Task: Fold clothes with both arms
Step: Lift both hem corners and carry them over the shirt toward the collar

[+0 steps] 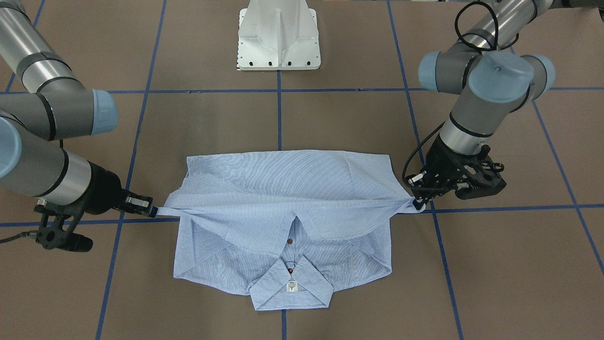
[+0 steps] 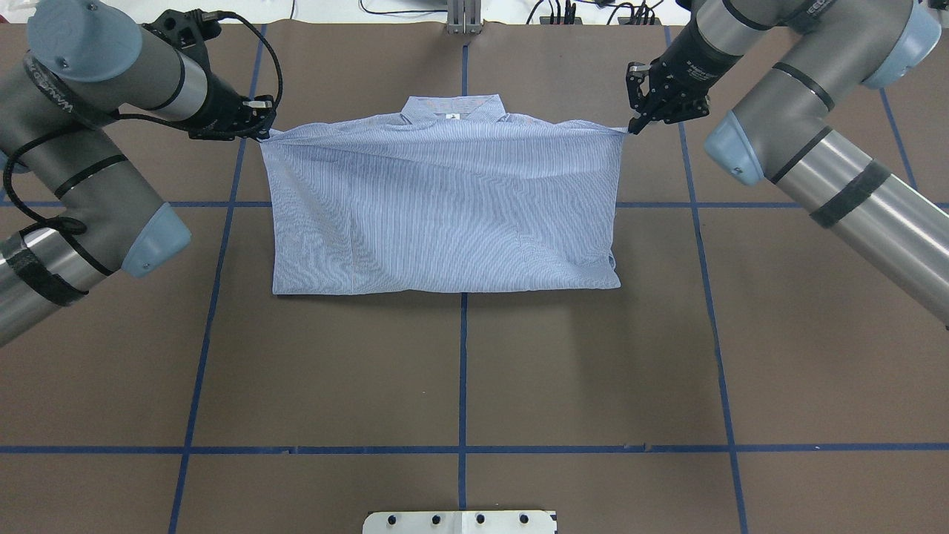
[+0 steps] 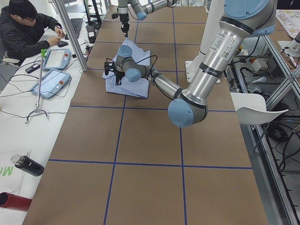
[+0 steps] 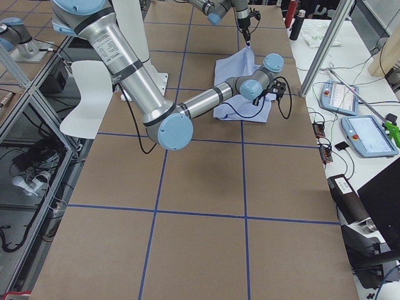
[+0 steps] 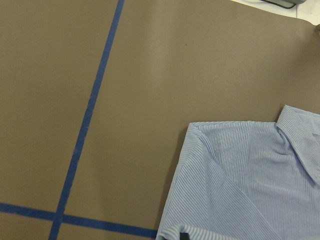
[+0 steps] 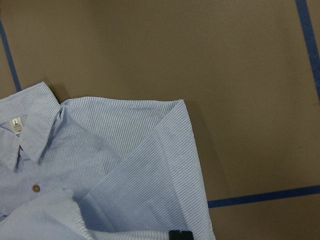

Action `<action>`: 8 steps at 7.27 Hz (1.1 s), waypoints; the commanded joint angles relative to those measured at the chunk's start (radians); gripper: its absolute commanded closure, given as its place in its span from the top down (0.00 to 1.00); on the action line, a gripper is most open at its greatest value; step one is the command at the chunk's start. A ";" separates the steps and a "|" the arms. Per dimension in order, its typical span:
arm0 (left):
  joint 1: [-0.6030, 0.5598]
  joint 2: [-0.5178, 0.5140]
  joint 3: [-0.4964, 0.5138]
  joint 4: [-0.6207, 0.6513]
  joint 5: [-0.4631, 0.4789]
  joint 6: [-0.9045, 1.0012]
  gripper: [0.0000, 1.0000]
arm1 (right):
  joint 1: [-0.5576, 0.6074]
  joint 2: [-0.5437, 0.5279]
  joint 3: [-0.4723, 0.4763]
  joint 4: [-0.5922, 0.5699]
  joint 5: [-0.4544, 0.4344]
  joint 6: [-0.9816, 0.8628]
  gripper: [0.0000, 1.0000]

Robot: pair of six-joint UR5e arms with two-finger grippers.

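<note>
- The desk [image 2: 460,371] is a broad, flat top covered in plain brown sheeting, and it reaches well past the shirt on the left and right.
- Blue tape lines [image 2: 463,449] divide it into large squares; one line runs down the middle, from near to far.
- A white pedestal base [image 1: 279,35] stands at the middle of the near edge, with a row of dark bolt holes along its foot.
- A light blue, finely striped shirt [image 2: 445,200] lies on the far half, centred on the middle line and folded into a wide rectangle.
- Its collar [image 1: 290,288] lies flat at the far end with the white neck label [image 1: 292,286] face up; two dark buttons show beside it.
</note>
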 commanded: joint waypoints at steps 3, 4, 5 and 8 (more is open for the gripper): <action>0.000 -0.051 0.054 -0.051 0.001 -0.005 0.00 | -0.014 0.083 -0.089 0.003 -0.039 -0.008 0.00; 0.000 -0.077 0.101 -0.056 0.001 -0.003 0.00 | -0.014 0.103 -0.121 0.009 -0.054 -0.008 0.00; 0.000 -0.109 0.165 -0.065 0.007 -0.002 0.00 | -0.026 0.103 -0.171 0.079 -0.086 -0.008 0.00; 0.000 -0.122 0.348 -0.246 0.072 -0.002 0.00 | -0.062 0.105 -0.242 0.161 -0.147 -0.008 0.00</action>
